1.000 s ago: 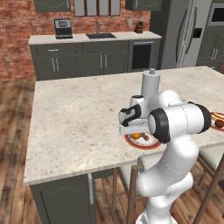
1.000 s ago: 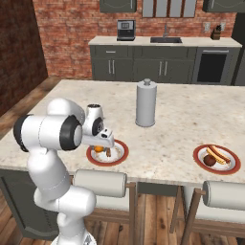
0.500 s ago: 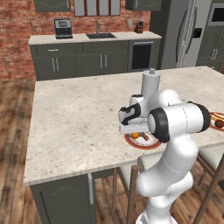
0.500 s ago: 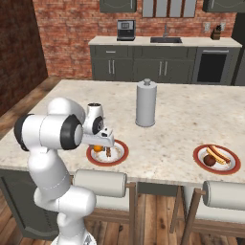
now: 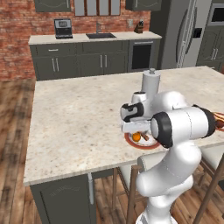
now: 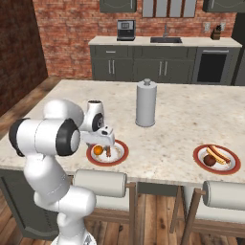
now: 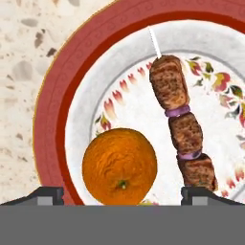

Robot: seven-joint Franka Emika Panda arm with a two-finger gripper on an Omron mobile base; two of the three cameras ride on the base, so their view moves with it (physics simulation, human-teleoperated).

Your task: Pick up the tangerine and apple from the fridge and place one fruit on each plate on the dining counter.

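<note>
1. Tangerine [image 7: 119, 165] lies on the plate [image 7: 52, 100] with the broad red rim, on its pale flowered centre, toward the left side of the rim. It also shows in the left base view [image 5: 136, 136] and the right base view [image 6: 98, 150].
2. Meat skewer [image 7: 182, 136] lies on the same plate just beside the tangerine, apart from it, with a thin white stick end pointing away.
3. End effector [image 7: 122, 195] hangs directly over this plate with its two fingertips [image 7: 45, 195] spread wide, one on each side of the tangerine and not touching it; nothing is held.
4. In the right base view the end effector [image 6: 104, 141] sits just above the plate [image 6: 119, 155], which stands on the worktop [image 6: 167, 119] close to its near edge.
5. Second plate [image 6: 229, 165] stands well apart along the same near edge, carrying a hot dog [image 6: 217, 153] and a dark reddish-brown apple [image 6: 208, 160] touching it.
6. Grey cylinder with a knob on top [image 6: 146, 103] stands upright toward the middle of the worktop, behind the first plate.
7. Fridge [image 5: 183, 33] stands closed beyond the far right corner of the worktop in the left base view.
</note>
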